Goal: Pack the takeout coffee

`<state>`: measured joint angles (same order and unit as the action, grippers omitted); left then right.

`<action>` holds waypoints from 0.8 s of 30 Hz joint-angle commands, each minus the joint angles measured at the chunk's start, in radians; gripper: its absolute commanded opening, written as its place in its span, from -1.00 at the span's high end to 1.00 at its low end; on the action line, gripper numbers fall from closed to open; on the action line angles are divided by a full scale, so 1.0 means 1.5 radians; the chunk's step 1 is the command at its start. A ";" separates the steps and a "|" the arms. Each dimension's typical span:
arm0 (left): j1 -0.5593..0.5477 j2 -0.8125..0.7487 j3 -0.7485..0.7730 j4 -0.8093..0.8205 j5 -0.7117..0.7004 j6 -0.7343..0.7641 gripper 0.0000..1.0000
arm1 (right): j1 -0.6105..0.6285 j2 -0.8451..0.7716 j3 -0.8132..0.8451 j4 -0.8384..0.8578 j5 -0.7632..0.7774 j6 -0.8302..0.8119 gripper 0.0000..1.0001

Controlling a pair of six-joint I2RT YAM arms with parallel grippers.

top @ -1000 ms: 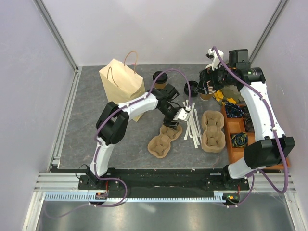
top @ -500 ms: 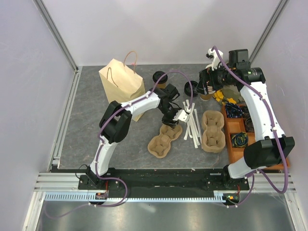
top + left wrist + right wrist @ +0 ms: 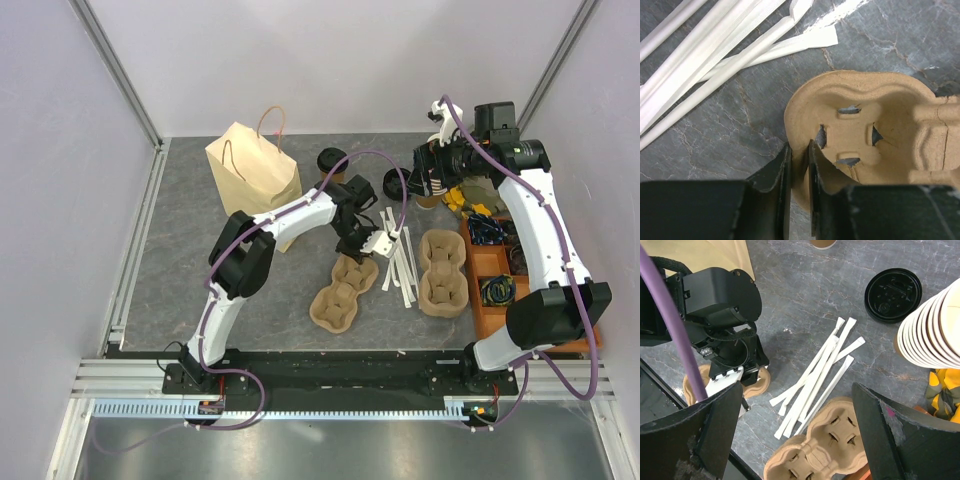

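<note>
The takeout coffee (image 3: 333, 162), a small brown cup with a black lid, stands at the back of the table right of the paper bag (image 3: 254, 166). Only its base shows at the top edge of the right wrist view (image 3: 823, 243). My left gripper (image 3: 360, 250) is shut on the far rim of a brown pulp cup carrier (image 3: 340, 290). The left wrist view shows the jaws (image 3: 799, 160) pinching that carrier's wall (image 3: 875, 135). My right gripper (image 3: 428, 178) hangs open and empty above the table, its fingers (image 3: 690, 435) wide apart.
White wrapped straws (image 3: 400, 255) lie between the two carriers. A second carrier (image 3: 443, 270) lies to the right. A loose black lid (image 3: 397, 183) and a stack of lidless cups (image 3: 935, 330) stand at the back right. An orange tray (image 3: 495, 290) runs along the right edge.
The left arm's elbow has shifted slightly to the right while its gripper has closed on the carrier rim. The right arm has hardly moved.
</note>
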<state>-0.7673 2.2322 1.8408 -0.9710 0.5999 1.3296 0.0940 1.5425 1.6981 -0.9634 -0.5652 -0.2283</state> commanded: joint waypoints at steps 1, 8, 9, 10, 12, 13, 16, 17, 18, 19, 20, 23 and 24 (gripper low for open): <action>-0.009 -0.029 0.041 -0.045 0.022 0.005 0.76 | -0.002 0.003 0.030 0.001 -0.002 -0.001 -0.96; -0.028 -0.220 0.025 -0.162 0.078 -0.024 0.96 | -0.001 0.018 0.055 0.027 0.001 0.008 -0.96; -0.028 -0.245 0.011 -0.189 0.084 -0.030 0.96 | -0.001 0.019 0.061 0.036 -0.008 0.016 -0.96; -0.028 -0.274 0.006 -0.199 0.089 -0.044 0.96 | -0.001 0.022 0.065 0.043 -0.013 0.019 -0.96; -0.024 -0.351 -0.013 -0.210 0.089 -0.070 0.96 | 0.010 0.041 0.105 0.049 -0.021 0.024 -0.96; -0.020 -0.373 -0.017 -0.210 0.101 -0.108 0.96 | 0.019 0.051 0.126 0.044 -0.020 0.020 -0.95; 0.013 -0.445 -0.019 -0.210 0.146 -0.205 0.96 | 0.076 0.100 0.208 0.024 0.016 -0.001 -0.94; 0.039 -0.463 -0.020 -0.209 0.158 -0.228 0.96 | 0.108 0.121 0.228 0.023 0.024 -0.005 -0.94; 0.055 -0.495 -0.023 -0.205 0.173 -0.270 0.96 | 0.119 0.134 0.269 0.024 0.031 -0.008 -0.94; 0.075 -0.516 -0.028 -0.183 0.206 -0.297 0.96 | 0.129 0.147 0.290 0.026 0.038 -0.009 -0.95; 0.120 -0.535 -0.036 -0.159 0.223 -0.331 0.96 | 0.145 0.176 0.314 0.035 0.039 -0.008 -0.95; 0.218 -0.616 -0.080 -0.072 0.281 -0.451 0.96 | 0.178 0.227 0.391 0.077 0.036 0.012 -0.94; 0.242 -0.658 -0.108 -0.049 0.291 -0.508 0.96 | 0.187 0.236 0.404 0.096 0.035 0.019 -0.93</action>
<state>-0.5434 1.3682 1.7641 -1.1896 0.8852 0.8959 0.3336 1.8324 2.1910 -0.9230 -0.5232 -0.2237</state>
